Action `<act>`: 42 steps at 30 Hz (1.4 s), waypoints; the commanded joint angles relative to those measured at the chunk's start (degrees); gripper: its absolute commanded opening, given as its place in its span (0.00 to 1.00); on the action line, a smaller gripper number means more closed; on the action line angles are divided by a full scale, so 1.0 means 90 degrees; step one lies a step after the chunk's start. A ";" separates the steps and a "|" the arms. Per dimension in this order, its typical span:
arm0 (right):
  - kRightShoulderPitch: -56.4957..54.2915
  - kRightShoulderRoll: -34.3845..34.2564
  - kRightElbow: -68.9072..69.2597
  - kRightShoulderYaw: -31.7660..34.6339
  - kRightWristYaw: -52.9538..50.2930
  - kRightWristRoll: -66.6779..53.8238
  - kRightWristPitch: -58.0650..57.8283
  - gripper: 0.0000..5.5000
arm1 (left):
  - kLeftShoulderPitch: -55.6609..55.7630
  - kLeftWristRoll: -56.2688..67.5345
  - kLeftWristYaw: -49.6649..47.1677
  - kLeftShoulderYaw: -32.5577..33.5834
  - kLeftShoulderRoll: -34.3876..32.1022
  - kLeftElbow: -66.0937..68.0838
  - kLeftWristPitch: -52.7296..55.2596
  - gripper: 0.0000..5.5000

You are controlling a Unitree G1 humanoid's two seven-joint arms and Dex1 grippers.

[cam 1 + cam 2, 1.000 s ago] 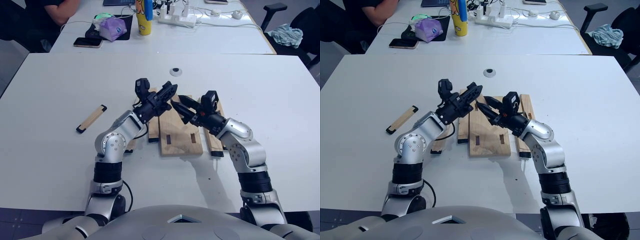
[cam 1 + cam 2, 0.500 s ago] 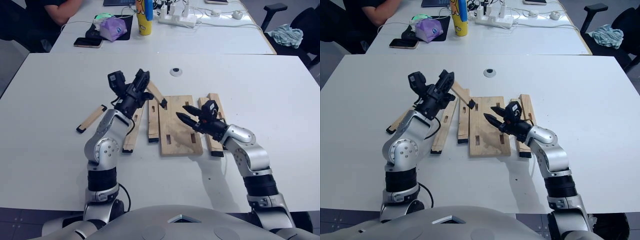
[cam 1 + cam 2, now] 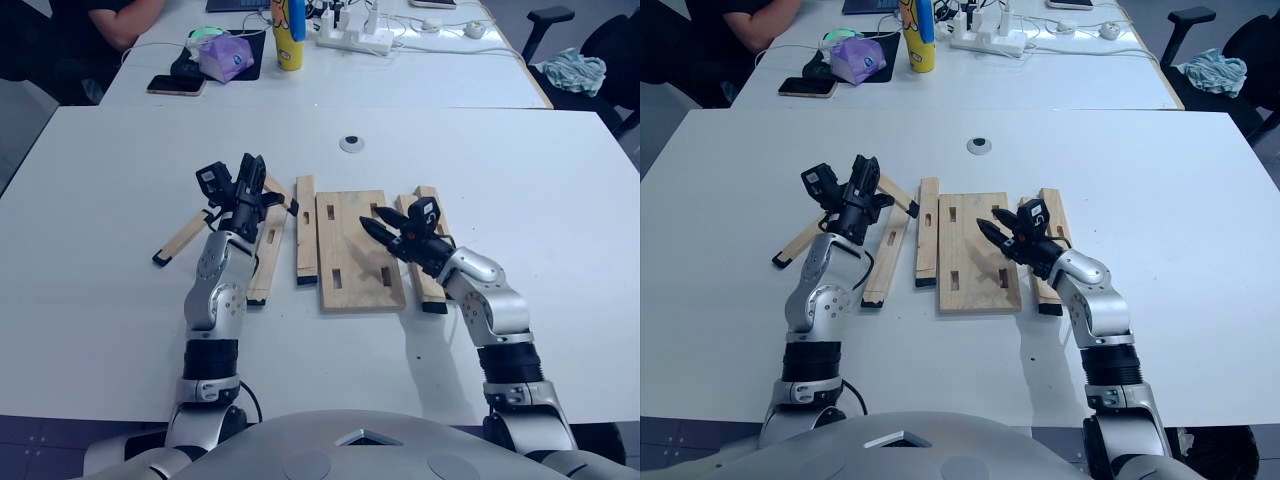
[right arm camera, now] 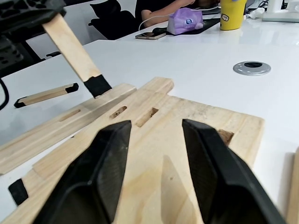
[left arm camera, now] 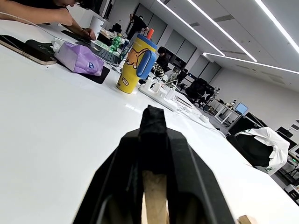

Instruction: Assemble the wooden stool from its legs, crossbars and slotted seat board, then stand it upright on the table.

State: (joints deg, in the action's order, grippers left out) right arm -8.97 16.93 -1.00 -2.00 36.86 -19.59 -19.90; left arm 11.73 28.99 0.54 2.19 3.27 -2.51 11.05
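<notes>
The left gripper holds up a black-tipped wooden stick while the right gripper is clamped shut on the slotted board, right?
Not quite. The right gripper is open over the slotted board, gripping nothing, as the right wrist view shows. The left gripper does hold up the black-tipped stick.

Toward the far edge of your white tabletop (image 3: 520,170) you have a round grey cable port (image 3: 351,143) set into the surface. On the next table (image 3: 440,80) behind it you can see a yellow cup (image 3: 288,35) beside a white power strip (image 3: 354,38), a purple tissue pack (image 3: 226,57) against a dark mat (image 3: 252,55), and a phone (image 3: 176,85) near its front edge. A teal cloth (image 3: 573,70) lies past that table's right end.
</notes>
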 commanded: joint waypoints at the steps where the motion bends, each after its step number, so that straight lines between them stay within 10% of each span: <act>1: -0.0130 -0.0056 -0.0085 -0.0044 -0.0023 0.0033 -0.0037 0.37 | 0.0208 0.0073 -0.0019 -0.0047 0.0662 0.0280 -0.0170 0.08; 42: -0.0101 -0.0079 0.0174 -0.0347 -0.0209 0.0152 -0.0174 0.37 | -0.0441 -0.0843 -0.2230 -0.1310 0.0331 0.0379 0.0872 0.08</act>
State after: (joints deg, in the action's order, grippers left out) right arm -9.76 16.39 -0.38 -5.03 35.80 -18.87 -20.84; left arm 12.78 25.13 -16.86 -8.37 3.24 -1.47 13.82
